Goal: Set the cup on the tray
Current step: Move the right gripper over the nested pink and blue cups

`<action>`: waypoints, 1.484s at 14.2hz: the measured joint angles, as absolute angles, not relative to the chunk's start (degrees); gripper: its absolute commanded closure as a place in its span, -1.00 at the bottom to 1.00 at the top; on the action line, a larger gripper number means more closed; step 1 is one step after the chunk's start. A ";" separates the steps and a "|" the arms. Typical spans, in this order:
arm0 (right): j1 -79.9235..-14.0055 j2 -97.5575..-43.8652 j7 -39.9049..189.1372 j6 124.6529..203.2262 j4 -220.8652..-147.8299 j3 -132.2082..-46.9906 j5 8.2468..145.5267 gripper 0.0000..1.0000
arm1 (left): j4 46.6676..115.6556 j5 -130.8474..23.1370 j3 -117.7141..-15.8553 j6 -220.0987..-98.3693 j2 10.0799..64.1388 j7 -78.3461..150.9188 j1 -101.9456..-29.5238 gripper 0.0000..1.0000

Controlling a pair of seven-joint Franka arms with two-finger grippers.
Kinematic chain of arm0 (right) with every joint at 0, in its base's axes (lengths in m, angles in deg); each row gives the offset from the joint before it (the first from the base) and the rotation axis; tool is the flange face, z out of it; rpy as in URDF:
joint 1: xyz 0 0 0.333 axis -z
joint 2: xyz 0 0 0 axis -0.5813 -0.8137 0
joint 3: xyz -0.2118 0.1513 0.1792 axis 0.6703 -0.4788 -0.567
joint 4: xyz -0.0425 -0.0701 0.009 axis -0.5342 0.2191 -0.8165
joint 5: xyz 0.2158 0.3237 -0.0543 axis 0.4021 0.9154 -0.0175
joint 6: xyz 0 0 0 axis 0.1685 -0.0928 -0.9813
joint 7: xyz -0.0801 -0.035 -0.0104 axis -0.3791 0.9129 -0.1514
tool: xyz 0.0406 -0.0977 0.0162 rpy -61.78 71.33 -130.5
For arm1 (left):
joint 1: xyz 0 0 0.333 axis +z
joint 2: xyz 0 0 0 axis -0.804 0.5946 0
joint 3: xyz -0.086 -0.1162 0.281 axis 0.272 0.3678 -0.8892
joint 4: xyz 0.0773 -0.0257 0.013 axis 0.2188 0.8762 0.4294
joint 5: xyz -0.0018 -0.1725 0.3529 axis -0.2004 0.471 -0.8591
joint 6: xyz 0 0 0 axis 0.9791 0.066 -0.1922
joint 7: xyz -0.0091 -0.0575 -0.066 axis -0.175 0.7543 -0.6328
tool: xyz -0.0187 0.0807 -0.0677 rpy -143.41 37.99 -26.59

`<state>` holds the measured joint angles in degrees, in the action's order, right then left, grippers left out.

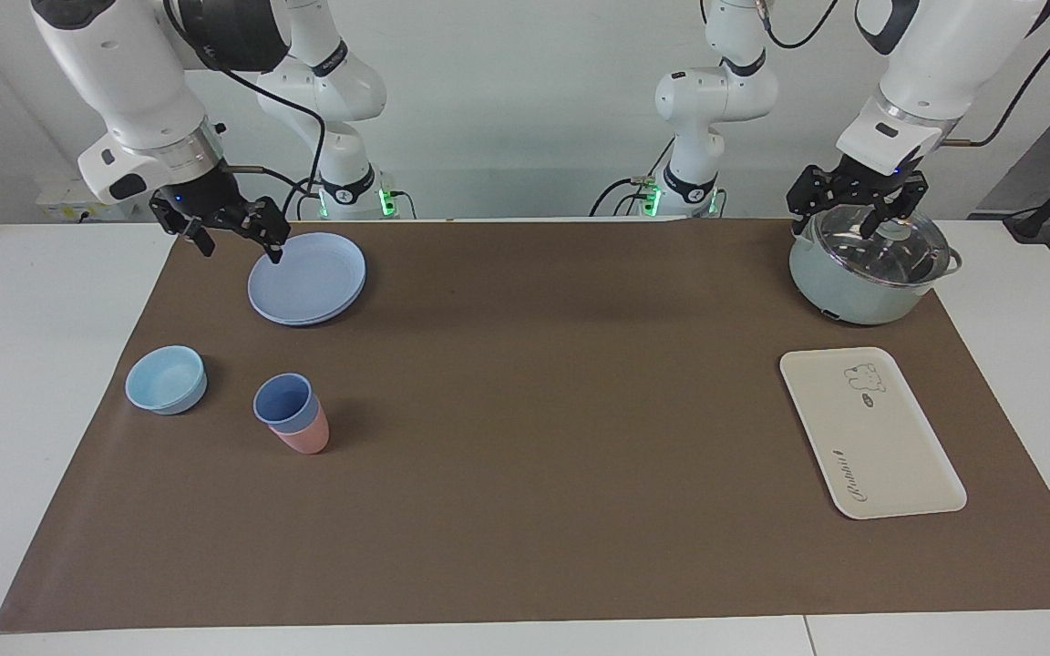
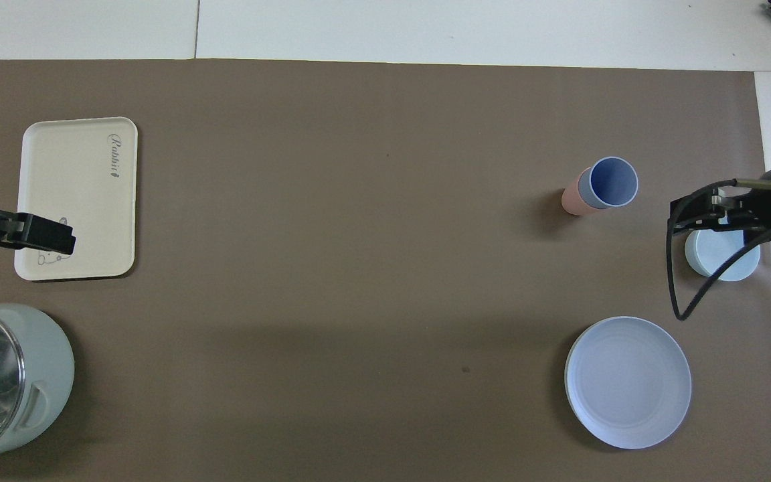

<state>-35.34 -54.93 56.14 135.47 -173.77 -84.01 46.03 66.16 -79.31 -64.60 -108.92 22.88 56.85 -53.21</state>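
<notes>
The periwinkle-blue cup (image 1: 284, 401) stands nested inside a pink cup (image 1: 308, 439) on the brown mat, toward the right arm's end of the table. The blue cup's open mouth shows in the overhead view (image 2: 613, 182). The cream tray (image 1: 871, 437) with the bear drawing lies flat and bare toward the left arm's end; it also shows in the overhead view (image 2: 77, 187). My right gripper (image 1: 235, 239) is open and empty, raised high over the table and well apart from the cup. My left gripper (image 1: 856, 211) is open and empty, raised high over the table.
A round blue plate (image 1: 308, 278) lies nearer to the robots than the cups. A light-blue bowl (image 1: 166, 379) sits beside the cups toward the mat's edge. A pale-green pot with a glass lid (image 1: 871, 269) stands nearer to the robots than the tray.
</notes>
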 measured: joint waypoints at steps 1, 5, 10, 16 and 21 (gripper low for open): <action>-35.34 -54.92 56.14 135.47 -173.77 -84.00 46.03 -1.00 | 66.16 -79.30 -64.60 -108.92 22.88 56.85 -53.21 -1.00; -35.46 -54.92 56.15 135.47 -173.78 -84.03 46.06 -1.00 | 66.16 -79.31 -64.60 -108.92 22.88 56.85 -53.21 -1.00; -35.36 -54.90 55.85 136.61 -173.94 -83.92 46.08 -0.82 | 66.16 -79.31 -64.60 -108.92 22.88 56.85 -53.21 -1.00; -33.70 -59.57 37.87 147.40 -174.14 -83.24 48.84 -0.81 | 66.16 -79.31 -64.60 -108.92 22.88 56.85 -53.21 -1.00; -30.20 -73.17 27.82 149.10 -164.17 -83.10 52.67 -0.81 | 66.16 -79.31 -64.60 -108.92 22.88 56.85 -53.21 -1.00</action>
